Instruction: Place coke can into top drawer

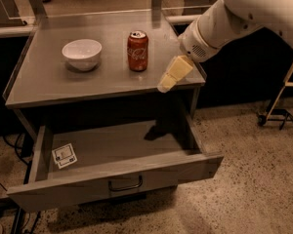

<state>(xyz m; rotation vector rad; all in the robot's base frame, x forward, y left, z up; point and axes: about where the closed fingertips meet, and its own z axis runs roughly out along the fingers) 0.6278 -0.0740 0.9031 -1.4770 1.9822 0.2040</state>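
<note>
While the top drawer (185, 168) stands pulled out toward the near side, the coke can (137, 51) is seen upright on the grey surface (49, 82) above it, not in the drawer. The can is placed near the middle of the surface, its silver top showing and its white script turned to the near side.

A white bowl (82, 54) is noted to the left of the can, mouth up, apart from it with bare metal between the two.

The pincer (172, 74), pale yellow, is found at the near right part of the surface, right of the can and nearer than it, clear of the can. It is tilted down and to the left. Whether it is apart or together cannot be told. Nothing is seen clamped in it. It is carried by a thick white arm (234, 18) that enters from the upper right.

Inside the drawer, a small white tag (64, 155) is seen lying flat at the left side, close to the left wall. A dark shadow (158, 130) is cast on the drawer floor toward the right. A dark curved handle (125, 185) is fixed at the middle of the flat front panel.

A speckled floor (254, 179) is seen beneath, and a wheeled stand (278, 113) is noted at the far right.
</note>
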